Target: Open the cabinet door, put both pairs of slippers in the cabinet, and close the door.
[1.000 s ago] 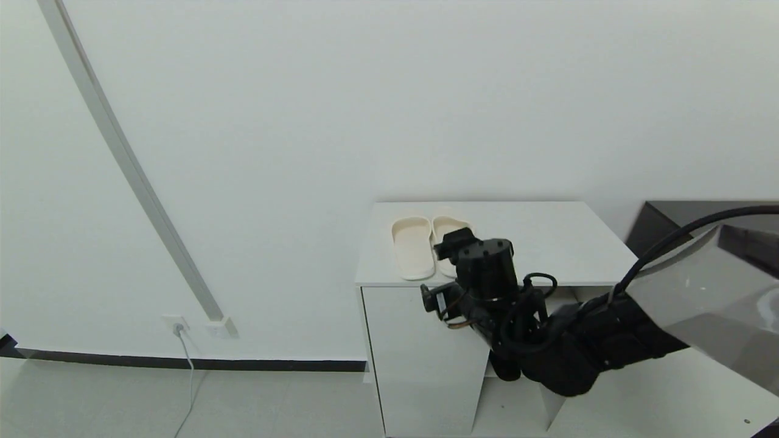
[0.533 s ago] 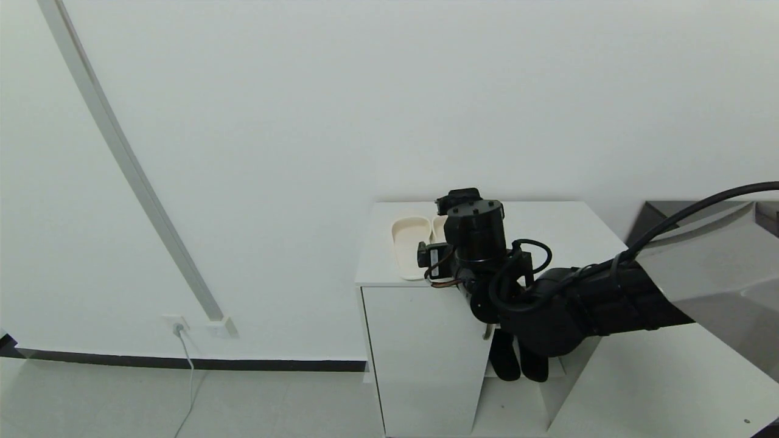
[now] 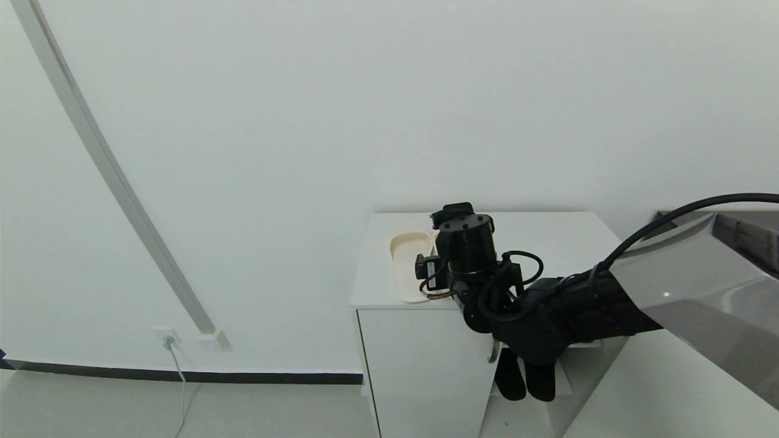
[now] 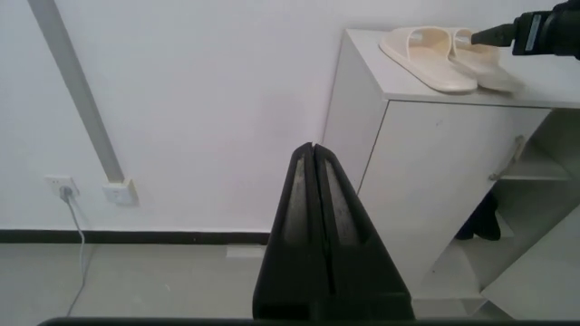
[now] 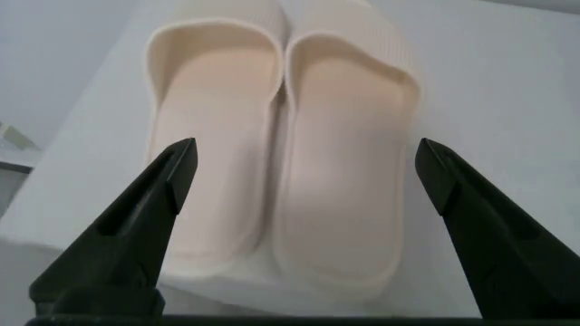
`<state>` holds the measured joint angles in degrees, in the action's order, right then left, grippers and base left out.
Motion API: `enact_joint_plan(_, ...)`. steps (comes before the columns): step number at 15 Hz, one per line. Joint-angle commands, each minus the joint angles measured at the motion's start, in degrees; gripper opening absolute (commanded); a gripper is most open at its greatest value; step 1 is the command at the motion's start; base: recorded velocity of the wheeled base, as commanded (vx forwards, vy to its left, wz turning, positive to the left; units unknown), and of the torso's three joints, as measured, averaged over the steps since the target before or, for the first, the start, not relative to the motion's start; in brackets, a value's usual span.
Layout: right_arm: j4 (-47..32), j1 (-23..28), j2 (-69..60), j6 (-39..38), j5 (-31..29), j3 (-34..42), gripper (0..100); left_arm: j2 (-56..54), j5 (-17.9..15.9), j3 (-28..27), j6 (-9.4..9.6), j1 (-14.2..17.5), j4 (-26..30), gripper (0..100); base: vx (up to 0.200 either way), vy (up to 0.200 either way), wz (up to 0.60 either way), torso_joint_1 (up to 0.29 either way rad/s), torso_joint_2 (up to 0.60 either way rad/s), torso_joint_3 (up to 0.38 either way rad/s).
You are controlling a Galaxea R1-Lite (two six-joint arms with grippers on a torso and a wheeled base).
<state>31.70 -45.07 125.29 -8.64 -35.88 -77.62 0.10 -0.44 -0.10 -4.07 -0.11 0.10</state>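
I see my left gripper (image 4: 314, 152) pressed together, the cream slippers (image 3: 409, 261) atop the white cabinet (image 3: 420, 365) at frame centre, my right gripper (image 5: 306, 154) spread wide over them, and black slippers (image 3: 526, 380) shelved inside at lower right.

Slippers (image 5: 281, 136) within wide-spread right pincer (image 5: 306, 152)

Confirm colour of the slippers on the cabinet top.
Plain cream slippers; best seen in the right wrist view.
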Motion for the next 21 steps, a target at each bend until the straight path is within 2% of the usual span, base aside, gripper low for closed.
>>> enact_joint_plan(1, 0.1, -0.1, 2.0, -0.8, 0.1, -0.1, 100, 0.1, 0.0, 0.0, -0.06, -0.1, 0.0, 0, 0.200, 0.000, 0.00, 0.007, 0.01, 0.002)
enact_joint_plan(6, 0.5, 0.2, 7.2, -3.7, 2.2, -3.7, 100, 0.1, 0.0, 0.0, -0.06, 0.0, -0.1, 0, 0.000, 0.000, 0.00, 0.000, 0.00, 0.000)
enact_joint_plan(11, 0.0, 3.5, 13.7, -1.0, 5.1, -15.3, 100, 0.1, 0.1, 0.0, -0.50, 0.0, -0.1, 0, 0.000, 0.000, 0.00, 0.000, 0.00, 0.000)
enact_joint_plan(15, -0.4, 4.8, 17.4, 0.3, 5.2, -20.6, 100, 0.1, 0.1, 0.0, -0.59, 0.0, -0.1, 0, 0.000, 0.000, 0.00, 0.000, 0.00, 0.000)
enact_joint_plan(21, -0.9, 5.7, 18.1, 0.3, 6.0, -23.2, 100, 0.1, 0.1, 0.0, -0.59, 0.0, -0.1, 0, 0.000, 0.000, 0.00, 0.000, 0.00, 0.000)
